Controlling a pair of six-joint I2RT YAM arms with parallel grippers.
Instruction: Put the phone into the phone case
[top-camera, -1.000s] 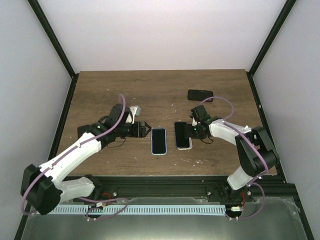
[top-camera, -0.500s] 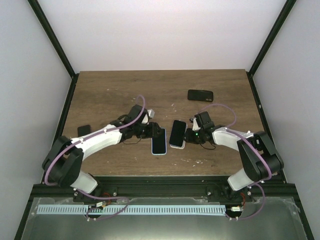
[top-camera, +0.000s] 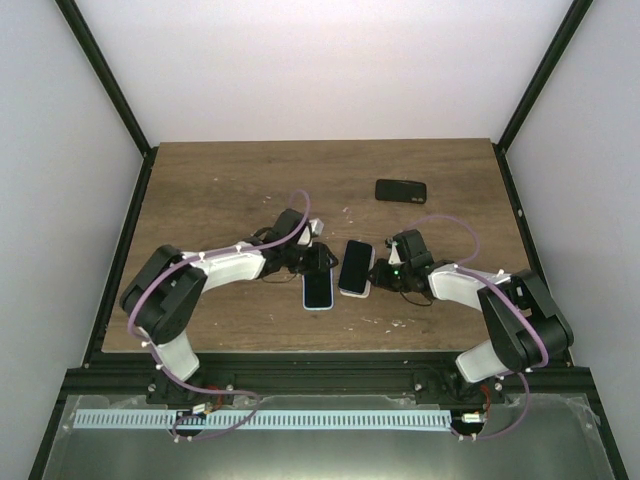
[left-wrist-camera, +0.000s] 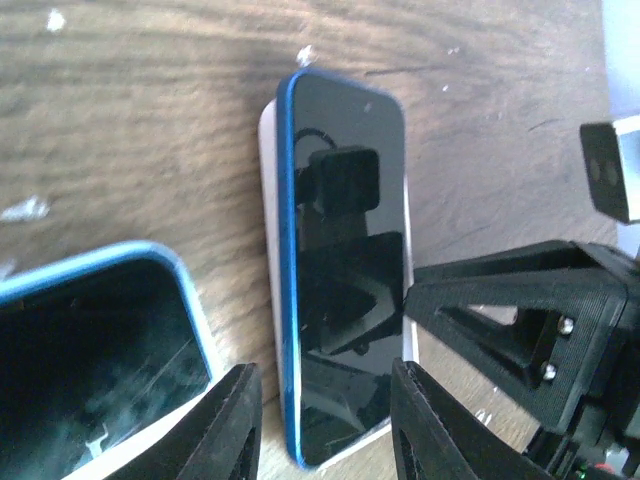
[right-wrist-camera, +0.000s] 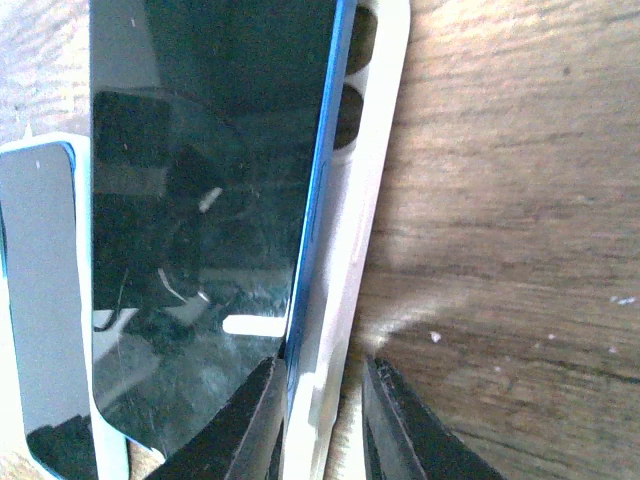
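Observation:
A dark phone with a blue rim (top-camera: 353, 266) lies askew on a white phone case (top-camera: 357, 292) at mid-table. In the left wrist view the phone (left-wrist-camera: 345, 250) rests on the case (left-wrist-camera: 268, 200), not seated in it. My left gripper (top-camera: 322, 258) is open, and its fingers (left-wrist-camera: 232, 420) are to the phone's left, above the light-blue one. My right gripper (top-camera: 378, 270) is at the phone's other side. In the right wrist view the gripper (right-wrist-camera: 322, 372) is pinched over the phone's blue edge (right-wrist-camera: 310, 230) and the case's white edge (right-wrist-camera: 375, 150).
A second phone in a light-blue case (top-camera: 318, 290) lies just left of the task phone and shows in both wrist views (left-wrist-camera: 80, 370) (right-wrist-camera: 40, 300). A black phone (top-camera: 401, 190) lies at the back right. Both grippers crowd the table's middle.
My left arm has reached right, from left of the light-blue phone to above it. My right gripper has shifted the phone and case leftward and turned them.

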